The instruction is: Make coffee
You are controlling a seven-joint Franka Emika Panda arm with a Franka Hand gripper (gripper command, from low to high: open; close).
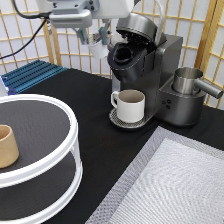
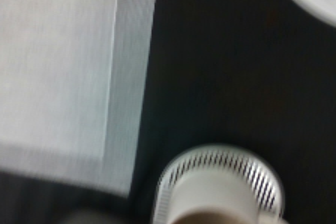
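My gripper [image 1: 96,39] hangs near the exterior view's top, just left of the coffee machine [image 1: 150,65], whose lid stands open over the dark brew chamber [image 1: 123,55]. Between the fingers sits a small white coffee pod [image 1: 98,49], and the gripper is shut on it. A white handled mug [image 1: 131,105] stands on the machine's drip tray [image 1: 117,120]. The wrist view looks down on the mug [image 2: 214,202] and the slotted drip tray [image 2: 217,162].
A white two-tier round stand [image 1: 55,160] fills the exterior view's lower left, with a tan handleless cup [image 1: 6,146] on it. A blue rack [image 1: 30,75] lies at the back left. A grey mat [image 1: 175,185] covers the lower right. A metal pitcher [image 1: 187,80] sits right of the machine.
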